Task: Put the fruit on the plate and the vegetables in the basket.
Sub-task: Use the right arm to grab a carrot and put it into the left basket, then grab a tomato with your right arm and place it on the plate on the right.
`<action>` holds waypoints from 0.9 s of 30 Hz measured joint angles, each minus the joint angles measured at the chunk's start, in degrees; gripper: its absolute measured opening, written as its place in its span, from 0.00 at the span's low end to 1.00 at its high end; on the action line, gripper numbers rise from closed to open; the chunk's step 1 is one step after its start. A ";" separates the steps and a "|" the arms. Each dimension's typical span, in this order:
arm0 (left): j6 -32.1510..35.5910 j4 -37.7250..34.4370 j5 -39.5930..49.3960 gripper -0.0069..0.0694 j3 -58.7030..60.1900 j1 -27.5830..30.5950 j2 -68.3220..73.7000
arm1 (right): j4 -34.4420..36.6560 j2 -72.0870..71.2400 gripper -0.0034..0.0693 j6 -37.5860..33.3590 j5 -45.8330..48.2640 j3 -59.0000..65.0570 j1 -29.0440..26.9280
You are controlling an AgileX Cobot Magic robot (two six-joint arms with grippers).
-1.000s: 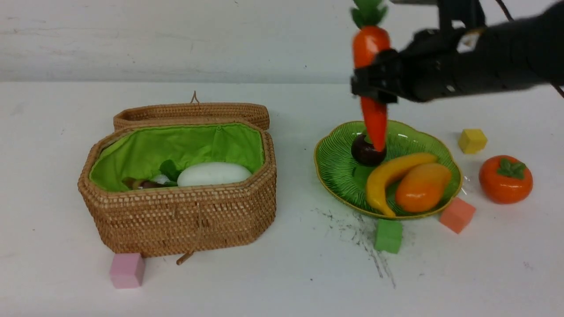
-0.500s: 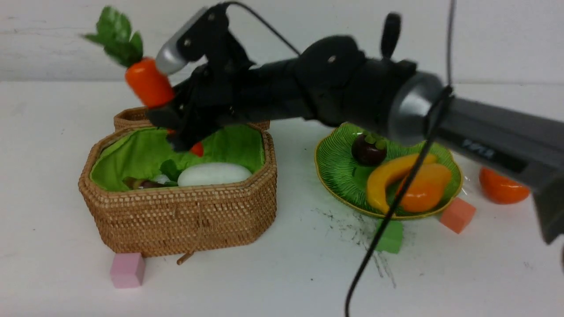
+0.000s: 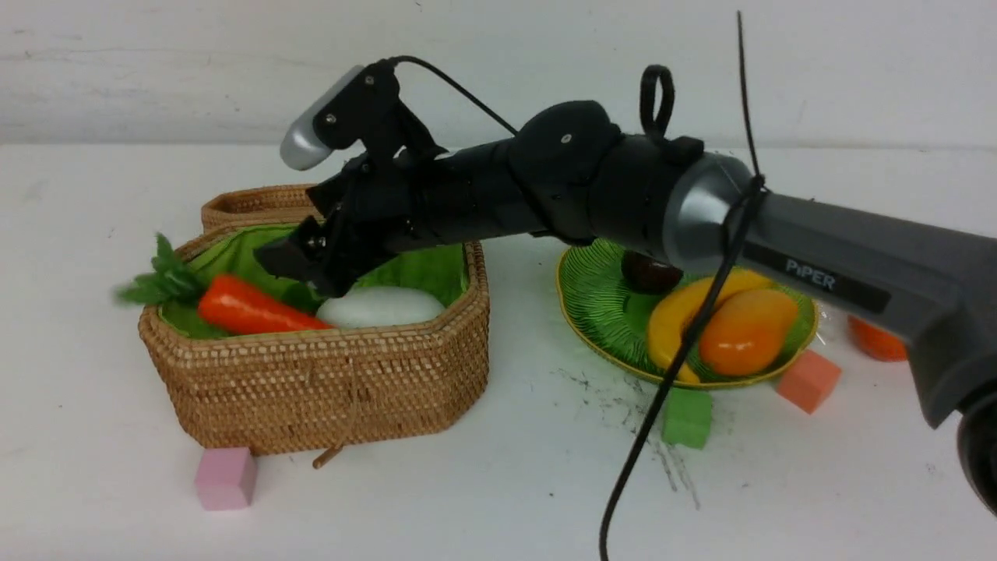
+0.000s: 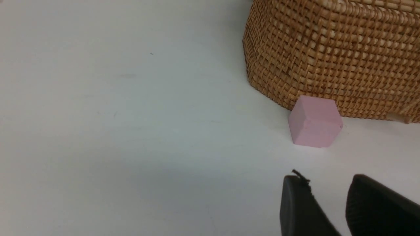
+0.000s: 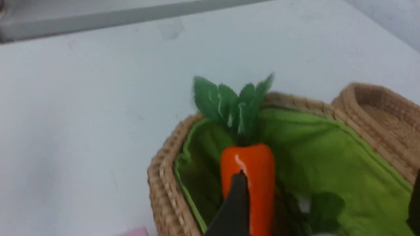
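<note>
The orange carrot (image 3: 249,310) lies in the wicker basket (image 3: 311,382) beside the white radish (image 3: 382,306), its green leaves over the left rim. My right gripper (image 3: 304,269) hangs just above it, open and empty. In the right wrist view the carrot (image 5: 252,170) sits behind one finger (image 5: 234,206), jaws wide apart. On the green plate (image 3: 596,312) rest a mangosteen (image 3: 646,274), a banana (image 3: 668,319) and a mango (image 3: 746,331). The persimmon (image 3: 876,340) lies on the table, mostly hidden behind my right arm. My left gripper (image 4: 326,183) is open over bare table.
A pink cube (image 3: 224,477) touches the basket's front left corner and shows near my left gripper as the same cube (image 4: 315,122). Green (image 3: 687,417) and salmon (image 3: 808,379) cubes sit at the plate's front edge. The basket lid (image 5: 384,108) lies open behind. A black cable (image 3: 662,389) hangs over the plate.
My right arm swung left from above the plate to over the basket carrying the carrot. Its jaws then opened and the carrot dropped into the basket.
</note>
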 joint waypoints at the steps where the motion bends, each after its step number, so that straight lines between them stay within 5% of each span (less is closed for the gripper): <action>1: 0.00 0.00 0.00 0.38 0.00 0.00 0.00 | -2.16 -0.75 0.97 1.74 1.62 0.00 -0.68; 13: 0.00 0.00 0.00 0.39 0.00 0.00 0.00 | -33.04 -16.71 0.84 31.32 29.49 -0.06 -13.23; 19: 0.00 0.00 0.00 0.40 0.00 0.00 0.00 | -49.43 -24.04 0.84 53.51 37.92 -0.11 -26.05; 23: 0.00 0.00 0.00 0.40 0.00 0.00 0.00 | -53.02 -24.75 0.84 68.17 39.46 2.88 -37.85; 27: 0.00 0.00 0.00 0.40 0.00 0.00 0.00 | -52.35 -23.17 0.84 74.99 35.86 7.94 -45.39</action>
